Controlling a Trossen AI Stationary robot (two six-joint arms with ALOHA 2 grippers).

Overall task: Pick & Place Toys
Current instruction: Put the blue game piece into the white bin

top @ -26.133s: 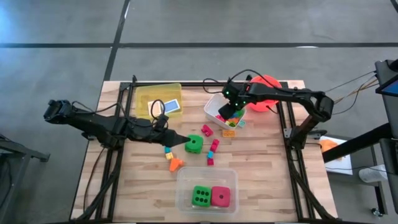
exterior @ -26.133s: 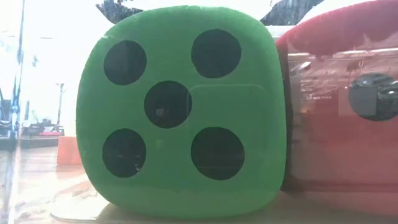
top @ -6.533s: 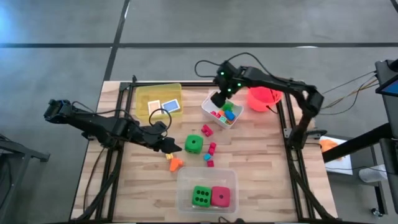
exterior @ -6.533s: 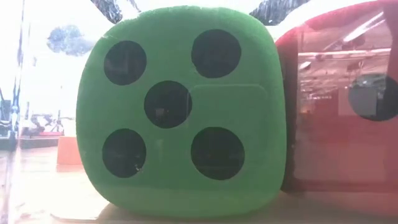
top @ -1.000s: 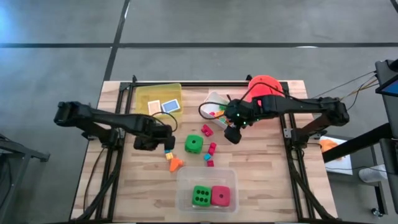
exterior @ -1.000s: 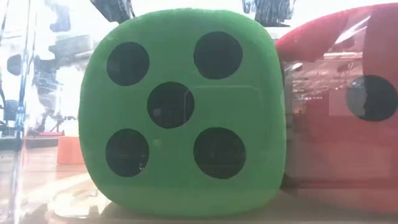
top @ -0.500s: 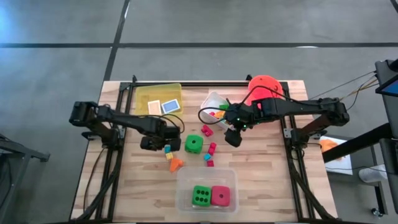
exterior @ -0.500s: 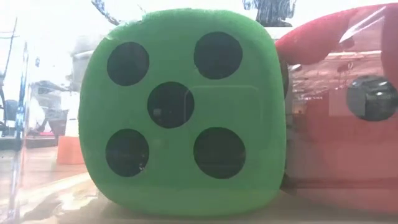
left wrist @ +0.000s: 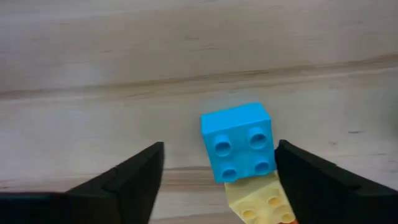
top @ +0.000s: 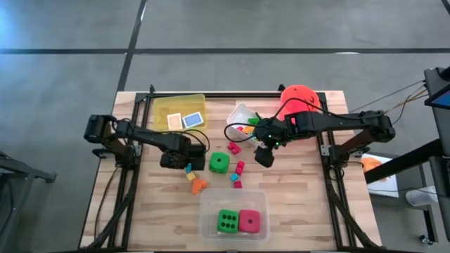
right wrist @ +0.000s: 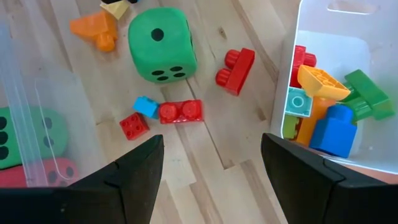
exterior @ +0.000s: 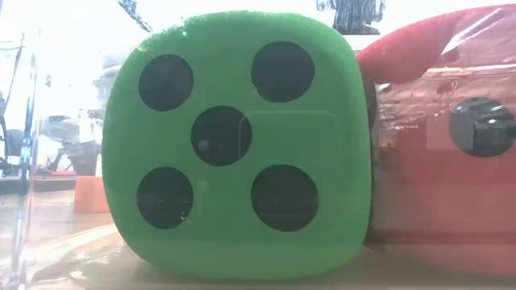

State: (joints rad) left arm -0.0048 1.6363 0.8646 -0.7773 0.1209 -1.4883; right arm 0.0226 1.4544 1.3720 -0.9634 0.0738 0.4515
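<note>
Even, soft overhead light falls on the wooden counter with faint shadows, while the low view is overexposed, with white glare at 11 o'clock behind a hazy green die.

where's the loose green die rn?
High view: the green die sits mid-table, just right of the left gripper, above the clear tub and left of the red blocks.

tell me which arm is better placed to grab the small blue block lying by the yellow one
Left. In its wrist view the left gripper is open with the blue block between its fingers, next to the yellow block. The right gripper is open too, but beyond the green die.
</note>
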